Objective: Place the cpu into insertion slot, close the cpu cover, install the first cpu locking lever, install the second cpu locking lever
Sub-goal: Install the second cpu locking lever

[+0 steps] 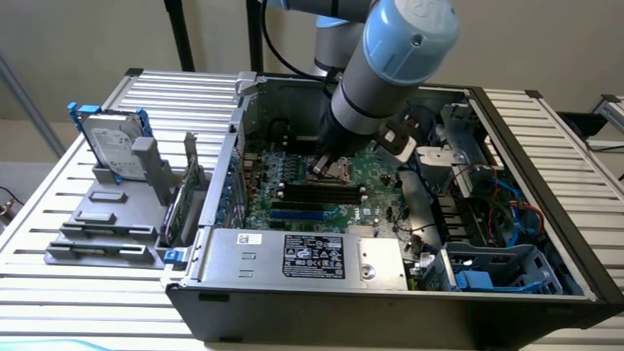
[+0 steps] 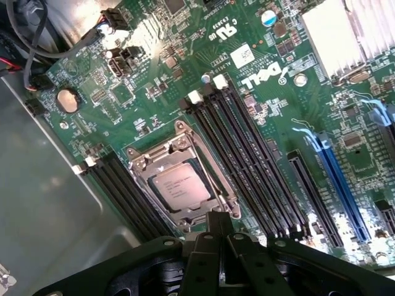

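The cpu (image 2: 180,185), a dull silver square chip, lies flat in the insertion slot (image 2: 185,220) on the green board (image 2: 154,74). The cpu cover (image 2: 159,158), a silvery frame with a cut-out centre, lies down around the chip. A thin metal lever (image 2: 213,184) runs along one side of the socket. My gripper (image 2: 220,217) is shut, its black fingertips right at the end of that lever, at the socket's edge. In the exterior view the gripper (image 1: 326,162) reaches down into the open computer case over the socket (image 1: 338,172).
Long black memory slots (image 2: 259,166) flank the socket, with a blue slot (image 2: 342,191) and a silver heat sink (image 2: 345,37) beyond. The exterior view shows the power supply (image 1: 302,256), cables and a blue drive cage (image 1: 507,270) inside the case, and a hard drive (image 1: 112,142) on a grey holder outside.
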Robot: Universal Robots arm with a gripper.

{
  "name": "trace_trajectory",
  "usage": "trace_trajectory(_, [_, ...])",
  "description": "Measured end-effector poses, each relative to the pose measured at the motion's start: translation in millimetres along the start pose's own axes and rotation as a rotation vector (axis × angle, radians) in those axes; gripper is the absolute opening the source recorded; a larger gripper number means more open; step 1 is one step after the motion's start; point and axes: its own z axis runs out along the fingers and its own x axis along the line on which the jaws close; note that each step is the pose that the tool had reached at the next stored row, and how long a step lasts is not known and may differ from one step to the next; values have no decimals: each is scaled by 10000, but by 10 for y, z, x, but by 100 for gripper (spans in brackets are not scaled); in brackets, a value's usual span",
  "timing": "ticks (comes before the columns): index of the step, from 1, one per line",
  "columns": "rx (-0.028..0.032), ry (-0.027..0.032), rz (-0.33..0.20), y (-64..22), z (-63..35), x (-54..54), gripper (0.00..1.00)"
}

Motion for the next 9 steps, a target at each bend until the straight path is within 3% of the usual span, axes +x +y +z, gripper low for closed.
trace_trajectory(5, [-14, -13, 2, -85, -21, -84, 11])
trace_trajectory(9, [-1, -5, -1, -91, -20, -90, 11])
